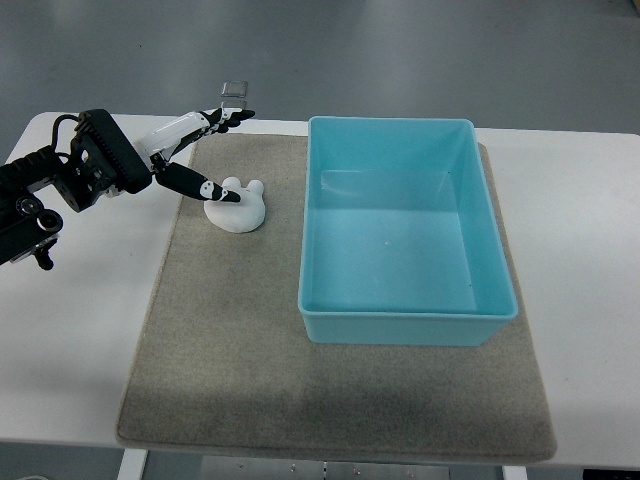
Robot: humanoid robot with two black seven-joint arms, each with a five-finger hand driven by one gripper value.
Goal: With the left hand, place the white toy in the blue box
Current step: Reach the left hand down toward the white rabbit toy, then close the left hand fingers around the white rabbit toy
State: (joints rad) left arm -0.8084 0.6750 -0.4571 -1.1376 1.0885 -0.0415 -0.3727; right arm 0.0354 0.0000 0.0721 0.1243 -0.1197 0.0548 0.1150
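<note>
The white toy point(238, 208) lies on the grey mat point(250, 340), just left of the blue box point(402, 230). My left hand point(205, 150) comes in from the left edge and hovers over the toy's left side. Its fingers point(215, 121) are spread straight, pointing right, and its thumb point(200, 186) is above the toy. It holds nothing. The blue box is open and empty. The right arm is out of view.
The mat lies on a white table point(580, 220). A small clear object point(233, 95) stands at the table's far edge behind the hand. Grey floor lies beyond the table.
</note>
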